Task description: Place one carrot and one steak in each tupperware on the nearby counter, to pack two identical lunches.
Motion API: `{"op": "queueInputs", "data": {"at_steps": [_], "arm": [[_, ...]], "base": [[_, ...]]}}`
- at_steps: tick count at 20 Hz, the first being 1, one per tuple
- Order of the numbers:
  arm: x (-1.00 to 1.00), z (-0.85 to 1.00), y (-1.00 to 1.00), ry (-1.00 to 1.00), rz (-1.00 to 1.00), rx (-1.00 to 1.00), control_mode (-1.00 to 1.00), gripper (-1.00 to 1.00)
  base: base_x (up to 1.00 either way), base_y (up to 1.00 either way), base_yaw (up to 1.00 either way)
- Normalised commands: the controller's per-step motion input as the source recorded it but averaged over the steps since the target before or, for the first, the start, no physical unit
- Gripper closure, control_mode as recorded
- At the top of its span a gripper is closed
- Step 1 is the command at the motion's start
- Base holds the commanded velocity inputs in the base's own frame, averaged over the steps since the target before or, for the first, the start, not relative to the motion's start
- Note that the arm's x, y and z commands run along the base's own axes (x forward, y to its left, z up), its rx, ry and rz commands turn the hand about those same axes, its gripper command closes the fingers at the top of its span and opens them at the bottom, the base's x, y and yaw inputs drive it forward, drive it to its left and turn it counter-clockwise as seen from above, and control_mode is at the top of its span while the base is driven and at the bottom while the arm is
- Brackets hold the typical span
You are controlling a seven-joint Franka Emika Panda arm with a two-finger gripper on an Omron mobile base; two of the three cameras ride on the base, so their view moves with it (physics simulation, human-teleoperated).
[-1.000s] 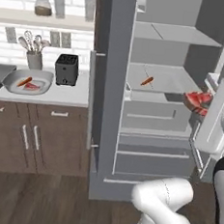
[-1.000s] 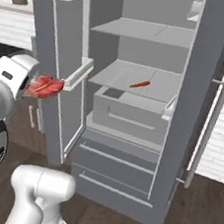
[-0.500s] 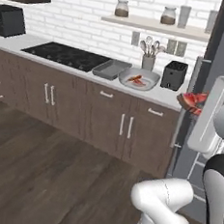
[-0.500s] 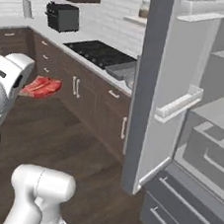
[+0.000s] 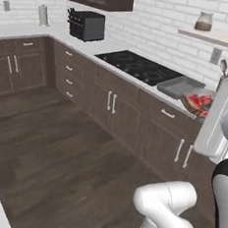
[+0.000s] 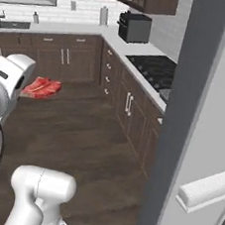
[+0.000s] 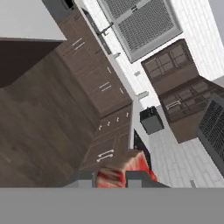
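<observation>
The steak [image 6: 41, 87] is in my grip: a flat red slab with pale marbling, limp at its edges, held out in the air above the dark wood floor [image 5: 58, 150]. My gripper [image 7: 111, 178] has its two dark fingers pressed together on the near end of the meat, which sticks out past them.

Beyond it runs the counter [image 5: 138, 84], a pale smooth top over dark brown cabinets with white bar handles. Toward its right end, just past the black stovetop [image 5: 138, 66], sits the darker rectangular tupperware [image 5: 180, 86], a shallow grey tray that looks empty from here. The lighter rounded tupperware is just beside it, mostly hidden behind my arm and the meat, so I cannot tell what it holds. A boxy black toaster [image 5: 87, 25] stands at the far left corner of the counter.

I judge the job to be partway: this steak is fetched but not yet set down, and the tray has yet to get its carrot and steak.
</observation>
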Motion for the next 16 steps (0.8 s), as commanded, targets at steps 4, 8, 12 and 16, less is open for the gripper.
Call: {"op": "queueInputs", "data": {"at_steps": [4, 8, 12, 16], "arm": [[0.00, 0.00, 0.00, 0.00, 0.00, 0.00, 1.00, 1.00], [0.00, 0.00, 0.00, 0.00, 0.00, 0.00, 1.00, 1.00], [0.00, 0.00, 0.00, 0.00, 0.00, 0.00, 1.00, 1.00], [0.00, 0.00, 0.00, 0.00, 0.00, 0.00, 1.00, 1.00]], "base": [[1.00, -0.54, 0.06], [1.00, -0.22, -0.18], [1.00, 0.11, -0.37], [1.00, 0.46, -0.44]]}}
